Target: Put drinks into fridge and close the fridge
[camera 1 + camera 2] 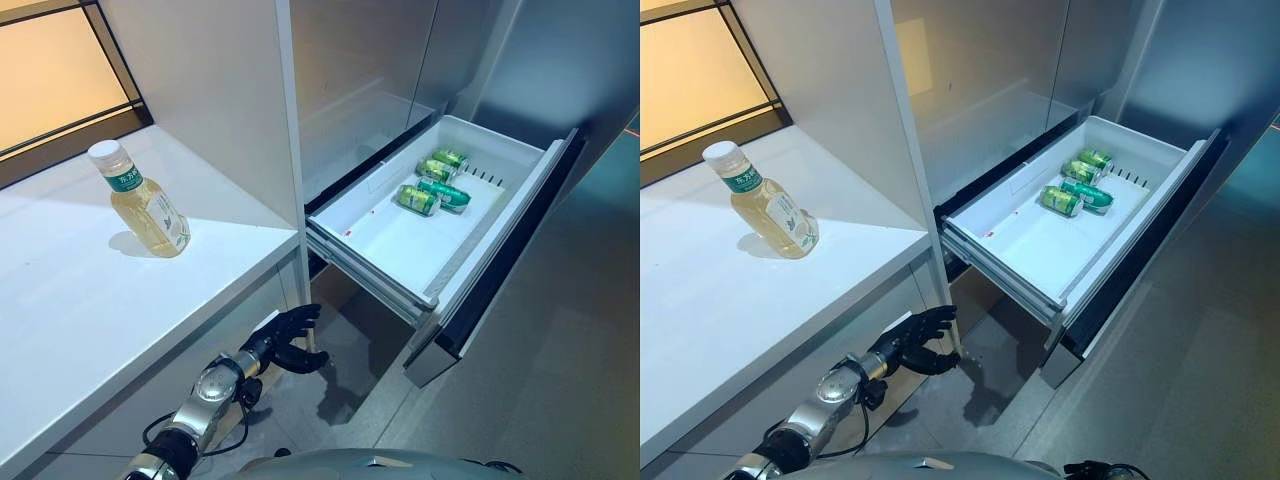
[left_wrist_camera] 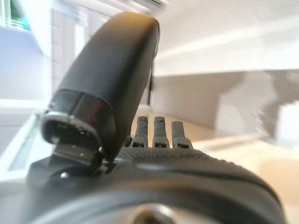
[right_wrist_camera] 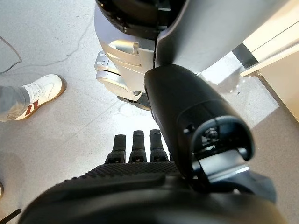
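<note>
Starting at the left, one bottle (image 1: 142,201) of pale yellow drink with a white cap stands upright on the white counter (image 1: 90,300), well back from its front edge, and we take it for the next drink to go in. Below the counter's edge our left hand (image 1: 290,338) hangs in the air, its fingers loosely spread and holding nothing; its own wrist view shows the thumb raised and the fingers straight. To do this step well, we judge we should lift that hand clear of the counter lip first, then come at the bottle from the side at its label, closing thumb and fingers round the body below the cap so it stays upright and does not tip on the smooth top. Further right, the fridge drawer (image 1: 480,260) is pulled well out, and the green cans (image 1: 434,185) lie on their sides near its back; we count four cans, two pairs close together. The front of the white tray is bare, so we would carry the bottle over the near rail and lay it there, apart from the cans, low enough that the drawer can slide shut afterwards. Our right hand (image 3: 140,154) shows only in its own wrist view, pointing down at the grey floor with fingers straight and nothing in them; one white shoe (image 3: 32,95) of a person stands on the floor beside it. So: one bottle, four cans, one open drawer.
</note>
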Robot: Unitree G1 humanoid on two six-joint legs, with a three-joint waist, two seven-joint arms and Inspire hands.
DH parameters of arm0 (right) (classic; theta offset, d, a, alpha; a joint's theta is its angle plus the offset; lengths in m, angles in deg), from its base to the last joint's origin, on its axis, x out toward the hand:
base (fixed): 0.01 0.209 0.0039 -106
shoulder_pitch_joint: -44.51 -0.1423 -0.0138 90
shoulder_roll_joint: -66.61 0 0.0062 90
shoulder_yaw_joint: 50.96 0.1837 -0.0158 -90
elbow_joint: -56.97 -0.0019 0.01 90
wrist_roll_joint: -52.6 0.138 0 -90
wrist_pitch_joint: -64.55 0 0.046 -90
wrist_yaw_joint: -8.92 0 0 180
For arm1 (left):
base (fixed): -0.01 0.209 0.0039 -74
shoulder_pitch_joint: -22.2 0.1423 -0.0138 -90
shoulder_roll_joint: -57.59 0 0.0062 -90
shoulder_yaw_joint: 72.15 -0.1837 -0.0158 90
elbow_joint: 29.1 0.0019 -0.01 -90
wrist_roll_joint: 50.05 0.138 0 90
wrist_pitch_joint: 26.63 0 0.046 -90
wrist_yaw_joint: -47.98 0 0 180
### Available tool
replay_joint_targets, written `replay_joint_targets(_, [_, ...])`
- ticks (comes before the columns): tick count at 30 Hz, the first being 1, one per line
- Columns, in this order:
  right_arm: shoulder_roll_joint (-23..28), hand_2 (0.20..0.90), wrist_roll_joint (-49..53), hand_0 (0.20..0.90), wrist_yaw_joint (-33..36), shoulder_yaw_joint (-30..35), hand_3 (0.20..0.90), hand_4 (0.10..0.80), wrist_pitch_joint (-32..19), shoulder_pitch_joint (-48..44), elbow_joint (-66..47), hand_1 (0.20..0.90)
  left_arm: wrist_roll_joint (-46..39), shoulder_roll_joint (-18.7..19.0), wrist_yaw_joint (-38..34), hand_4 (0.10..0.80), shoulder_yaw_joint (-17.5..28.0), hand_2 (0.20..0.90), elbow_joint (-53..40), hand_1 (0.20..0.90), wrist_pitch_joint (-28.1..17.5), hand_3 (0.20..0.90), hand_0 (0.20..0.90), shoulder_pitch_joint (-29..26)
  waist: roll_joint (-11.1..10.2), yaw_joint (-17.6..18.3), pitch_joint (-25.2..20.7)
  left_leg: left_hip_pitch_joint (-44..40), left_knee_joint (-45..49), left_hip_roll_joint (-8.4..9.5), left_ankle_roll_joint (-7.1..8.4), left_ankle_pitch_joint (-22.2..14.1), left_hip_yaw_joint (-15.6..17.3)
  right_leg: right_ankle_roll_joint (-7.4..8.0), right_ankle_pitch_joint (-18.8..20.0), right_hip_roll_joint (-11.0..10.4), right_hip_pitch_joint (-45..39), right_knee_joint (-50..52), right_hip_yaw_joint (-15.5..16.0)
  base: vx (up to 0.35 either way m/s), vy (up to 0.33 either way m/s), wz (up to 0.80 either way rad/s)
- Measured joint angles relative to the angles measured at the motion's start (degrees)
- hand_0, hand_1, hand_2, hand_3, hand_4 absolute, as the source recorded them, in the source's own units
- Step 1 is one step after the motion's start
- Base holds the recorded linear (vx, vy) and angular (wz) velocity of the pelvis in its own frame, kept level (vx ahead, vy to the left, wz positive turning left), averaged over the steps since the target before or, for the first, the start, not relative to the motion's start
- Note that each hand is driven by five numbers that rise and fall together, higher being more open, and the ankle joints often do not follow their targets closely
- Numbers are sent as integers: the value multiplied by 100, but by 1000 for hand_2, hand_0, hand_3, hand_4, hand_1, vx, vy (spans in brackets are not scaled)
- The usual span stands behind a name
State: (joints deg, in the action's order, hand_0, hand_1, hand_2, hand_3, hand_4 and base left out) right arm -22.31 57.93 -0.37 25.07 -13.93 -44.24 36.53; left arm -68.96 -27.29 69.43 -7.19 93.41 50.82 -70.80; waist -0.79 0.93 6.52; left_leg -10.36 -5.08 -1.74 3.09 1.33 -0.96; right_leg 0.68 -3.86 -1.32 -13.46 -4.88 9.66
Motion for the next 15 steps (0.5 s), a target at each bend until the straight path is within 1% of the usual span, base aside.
replay_joint_targets(4, [5,900,-33,900,2,-50,900,800,26,-20,-11,900,-614,11,530,800,-74,900,-739,900,260,900,900,-6,0,-7,1,0,0,2,0,3,-15,0,0,0,-4,0,7,0,0,0])
replay_joint_targets(7, [4,900,-56,900,4,-53,900,800,44,-30,-15,900,-845,37,737,800,-204,900,-1174,900,283,900,900,-53,1,-3,2,3,0,2,2,7,-43,0,0,3,-6,0,16,0,0,0])
replay_joint_targets(12, [-1,900,-90,900,15,-56,900,800,37,-31,-17,900,-860,244,727,800,-386,900,-1997,900,275,900,900,-147,1,-8,5,7,-1,2,6,14,-46,0,0,5,-7,-1,27,0,0,0])
replay_joint_targets(15, [-4,900,-91,900,30,-57,900,800,-7,-16,-12,900,-861,335,589,800,-396,900,-2366,900,234,900,900,-216,2,-12,5,11,-1,4,5,14,-50,0,0,5,-5,-1,27,0,0,0])
